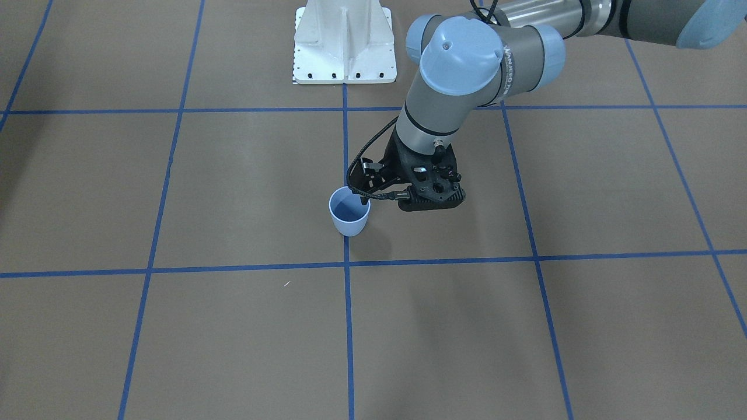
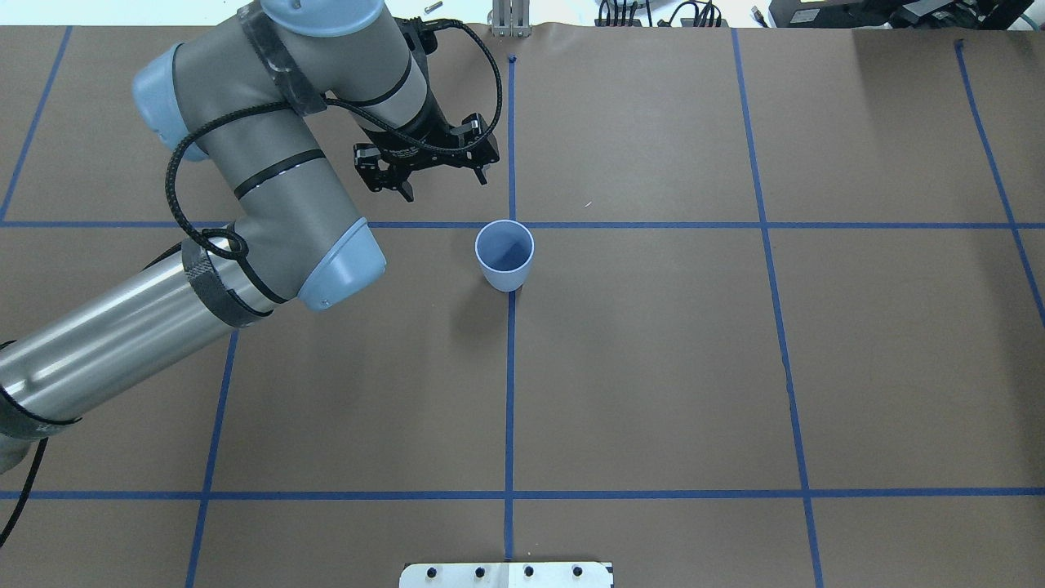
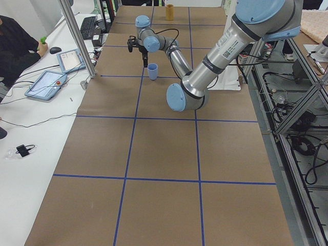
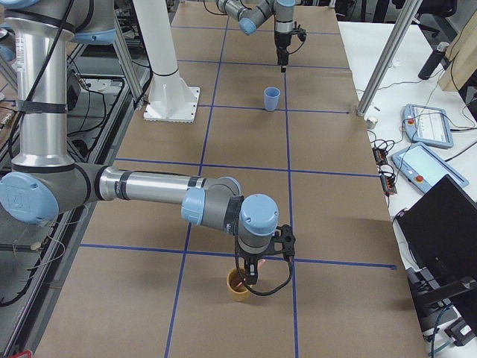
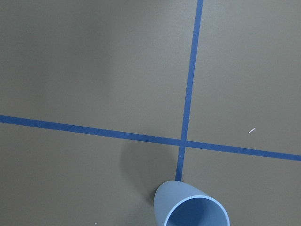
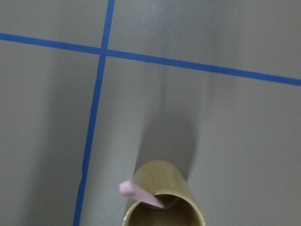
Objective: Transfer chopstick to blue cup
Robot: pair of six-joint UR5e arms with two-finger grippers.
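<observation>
Pale pink chopstick [image 6: 140, 194] leans in tan bamboo cup [image 6: 160, 175], tip protruding.

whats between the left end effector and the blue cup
Only bare table and one blue tape line, seen in the overhead view, separate the open left end effector from the blue cup.

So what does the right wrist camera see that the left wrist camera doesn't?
Only the right wrist view shows a tan holder, with the pale pink chopstick leaning out over its rim. Only the left wrist view shows the blue cup, standing upright at the bottom edge of the picture. Both views share the brown table and the blue tape lines, which meet in a cross not far from each container.
</observation>
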